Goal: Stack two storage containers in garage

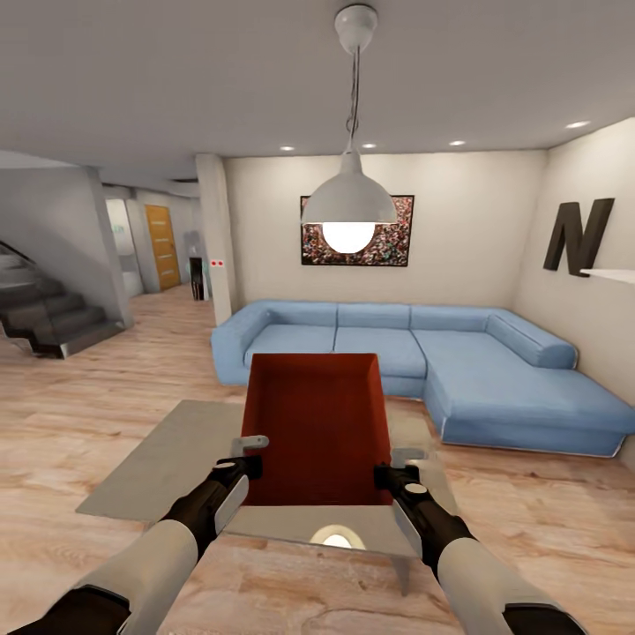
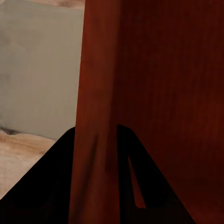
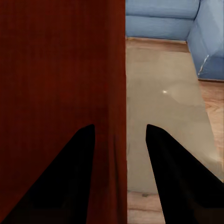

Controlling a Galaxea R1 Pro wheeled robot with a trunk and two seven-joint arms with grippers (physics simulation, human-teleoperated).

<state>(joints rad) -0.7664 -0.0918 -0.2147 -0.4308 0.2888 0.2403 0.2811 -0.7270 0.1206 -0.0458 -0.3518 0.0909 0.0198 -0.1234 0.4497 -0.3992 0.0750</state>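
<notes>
Storage container (image 1: pixel 319 432), one of the two red-orange bins, sits in the centre of the head view, open top tipped toward the camera, over a low glass table (image 1: pixel 141 476) on the wood plank floor (image 1: pixel 88 397) of the living room. The blue sofa (image 1: pixel 494 370) fills the middle right behind it.

Left gripper (image 1: pixel 250 454) is on the bin's left wall and right gripper (image 1: pixel 394 466) on the right wall. In the left wrist view the jaws straddle the wall and look pinched tight on it. In the right wrist view the wall runs between the fingers (image 3: pixel 74 172), but there's a visible gap on the outer side, so that one looks only partly closed and I can't tell if it's truly clamping.

My read: the bin is gripped for the carry to the garage. To do it well, I'd firm up the right side first, keep both arms at equal height so the bin doesn't twist, and lift clear of the table before turning the base.
</notes>
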